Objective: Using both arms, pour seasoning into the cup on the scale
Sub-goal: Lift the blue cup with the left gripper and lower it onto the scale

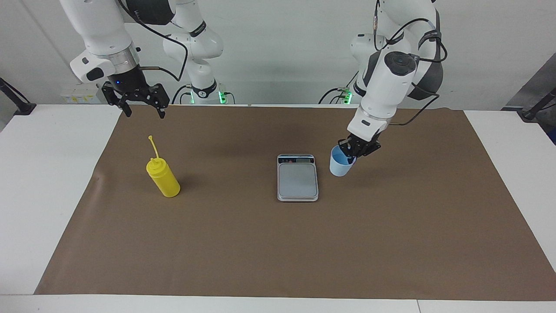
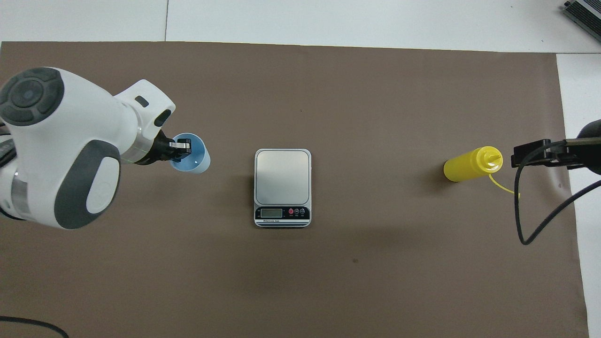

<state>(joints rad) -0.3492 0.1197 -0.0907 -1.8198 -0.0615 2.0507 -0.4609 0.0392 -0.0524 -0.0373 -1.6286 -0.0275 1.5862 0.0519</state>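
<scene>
The light-blue cup [image 1: 340,166] [image 2: 195,160] hangs slightly tilted over the brown mat, just beside the scale on the side of the left arm's end. My left gripper [image 1: 352,153] [image 2: 181,149] is shut on the cup's rim, one finger inside it. The silver-grey scale [image 1: 298,178] [image 2: 282,176] lies at the mat's middle with its plate bare. The yellow seasoning bottle [image 1: 164,178] [image 2: 469,164] stands upright toward the right arm's end, its cap strap sticking up. My right gripper [image 1: 145,114] [image 2: 516,157] hangs open above the mat's edge near the bottle, touching nothing.
A brown mat [image 1: 278,243] covers most of the white table [image 1: 39,182]. A black cable [image 2: 535,230] loops down from the right arm over the mat's end.
</scene>
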